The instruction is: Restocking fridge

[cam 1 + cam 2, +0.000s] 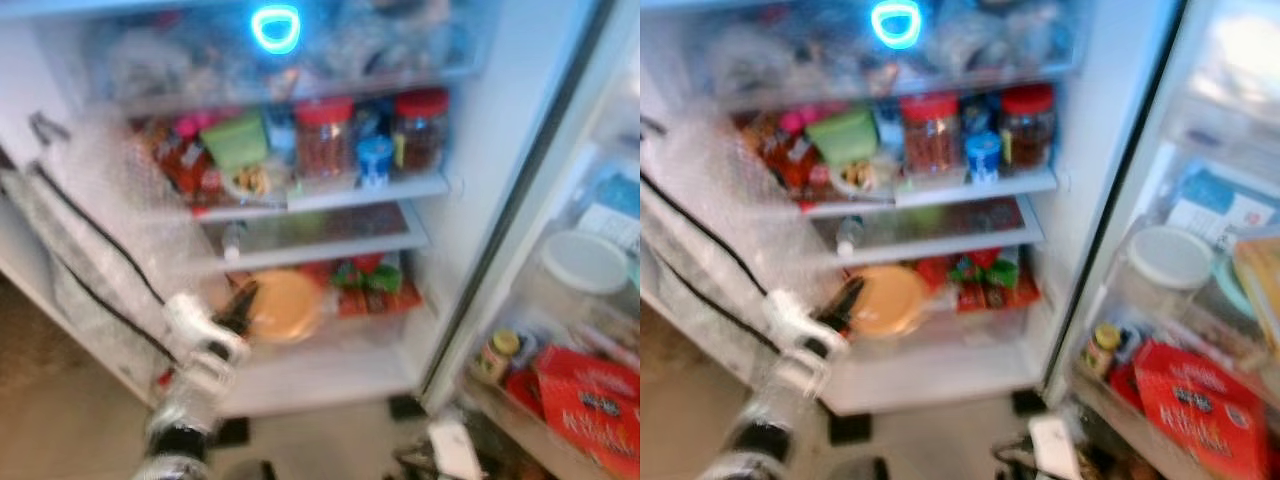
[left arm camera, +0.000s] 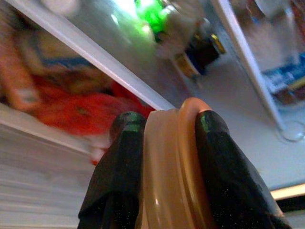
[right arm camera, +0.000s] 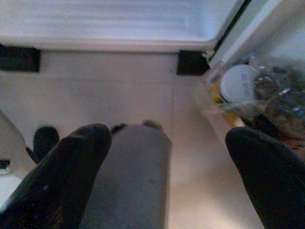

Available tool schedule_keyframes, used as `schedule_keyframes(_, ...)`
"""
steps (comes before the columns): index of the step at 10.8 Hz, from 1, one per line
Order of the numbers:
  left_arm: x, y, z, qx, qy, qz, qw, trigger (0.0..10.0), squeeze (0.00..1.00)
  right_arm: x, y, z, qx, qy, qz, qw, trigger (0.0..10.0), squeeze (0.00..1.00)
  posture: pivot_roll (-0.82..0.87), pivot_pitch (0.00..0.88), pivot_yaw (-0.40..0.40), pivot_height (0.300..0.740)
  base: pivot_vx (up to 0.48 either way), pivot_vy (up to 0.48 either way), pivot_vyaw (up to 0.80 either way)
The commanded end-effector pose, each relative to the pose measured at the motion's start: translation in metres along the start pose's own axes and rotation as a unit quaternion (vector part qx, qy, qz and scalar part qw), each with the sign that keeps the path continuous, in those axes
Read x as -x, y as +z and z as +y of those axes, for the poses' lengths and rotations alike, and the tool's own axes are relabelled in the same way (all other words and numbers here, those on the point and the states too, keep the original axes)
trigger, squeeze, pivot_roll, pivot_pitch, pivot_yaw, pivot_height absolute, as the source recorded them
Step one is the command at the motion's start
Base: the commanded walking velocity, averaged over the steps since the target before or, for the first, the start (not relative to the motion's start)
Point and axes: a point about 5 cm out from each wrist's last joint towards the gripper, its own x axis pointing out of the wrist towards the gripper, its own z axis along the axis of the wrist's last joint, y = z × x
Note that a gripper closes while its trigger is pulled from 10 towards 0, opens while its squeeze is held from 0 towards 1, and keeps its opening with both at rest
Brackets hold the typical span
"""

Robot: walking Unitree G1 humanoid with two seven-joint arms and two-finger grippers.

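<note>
Gripping the tan lid (image 2: pixel 167 167) by its edge at the fridge's (image 1: pixel 480 130) lowest compartment, left gripper (image 1: pixel 240 305) risks knocking the red packets (image 1: pixel 370 285) alongside if pushed deeper; right gripper (image 3: pixel 167 176) hangs spread wide above the floor (image 3: pixel 119 95).

A glowing blue ring light (image 1: pixel 275 28) shines at the top, above pale floor tiles (image 3: pixel 143 95) and a white cap (image 3: pixel 239 83) among clutter

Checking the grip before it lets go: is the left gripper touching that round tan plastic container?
Touching. The left wrist view shows the left gripper with both black fingers pressed against the sides of the round tan plastic container, no gap either side.
</note>
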Motion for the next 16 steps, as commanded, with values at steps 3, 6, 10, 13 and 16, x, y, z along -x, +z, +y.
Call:
schedule_keyframes(3, 0.003, 0.013, 0.007, -0.013, 0.008, -0.011, 1.0, 10.0, 0.0, 0.001, -0.011, 0.009, -0.006, 0.01, 0.023, 1.0, 10.0, 0.0, -0.1, 0.046, 0.047, 0.647, 0.316, 0.0, 0.0)
schedule_keyframes(6, 0.003, 0.012, 0.007, -0.013, 0.008, -0.01, 1.0, 10.0, 0.0, 0.002, -0.012, 0.007, -0.005, 0.01, 0.025, 1.0, 10.0, 0.0, -0.1, 0.05, 0.046, 0.647, 0.315, 0.0, 0.0)
schedule_keyframes(10, 0.003, 0.01, 0.006, -0.012, 0.006, -0.009, 1.0, 10.0, 0.0, 0.002, -0.013, 0.007, -0.004, 0.01, 0.029, 1.0, 10.0, 0.0, -0.1, 0.049, 0.048, 0.647, 0.317, 0.0, 0.0)
schedule_keyframes(13, 0.003, 0.012, 0.006, -0.008, 0.005, -0.017, 1.0, 10.0, 0.0, 0.002, -0.014, 0.008, -0.005, 0.012, 0.031, 0.999, 10.0, 0.0, -0.1, 0.049, 0.048, 0.647, 0.304, 0.0, 0.0)
schedule_keyframes(16, -0.001, 0.019, 0.005, -0.008, 0.016, -0.046, 0.999, 10.0, 0.0, 0.003, -0.017, 0.008, -0.004, 0.013, 0.034, 0.999, 10.0, 0.0, -0.1, 0.048, 0.046, 0.647, 0.0, 0.0, 0.0)
